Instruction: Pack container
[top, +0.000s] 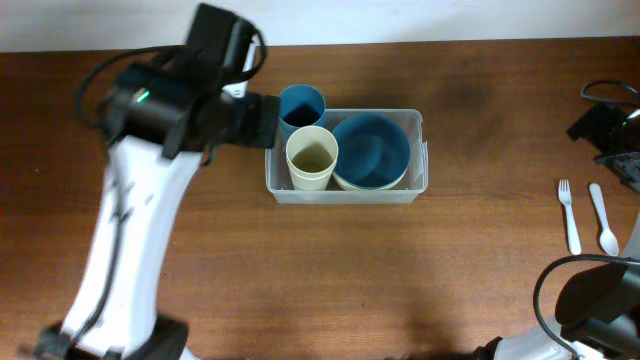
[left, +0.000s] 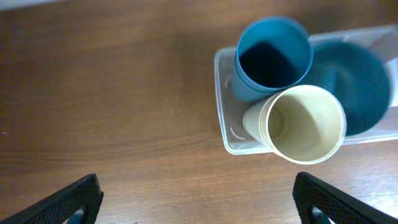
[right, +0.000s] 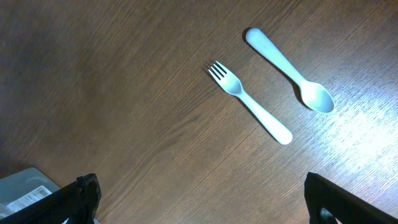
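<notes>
The clear container (top: 345, 196) sits mid-table. Inside it a cream cup (top: 312, 155) stands at the left, and a blue bowl (top: 372, 150) rests in a cream one at the right. A blue cup (top: 300, 105) stands at the far-left corner, its mouth reaching past the rim. In the left wrist view I see the blue cup (left: 273, 56), the cream cup (left: 305, 124), the bowl (left: 357, 81) and the container rim (left: 219, 93). My left gripper (left: 199, 202) is open over bare wood just left of the container, holding nothing. My right gripper (right: 202, 199) is open and empty.
A white fork (top: 569, 215) and a white spoon (top: 602, 217) lie side by side near the right edge, below my right gripper; both show in the right wrist view, fork (right: 249, 102) and spoon (right: 289, 71). A grey labelled box corner (right: 25, 190) shows there at lower left.
</notes>
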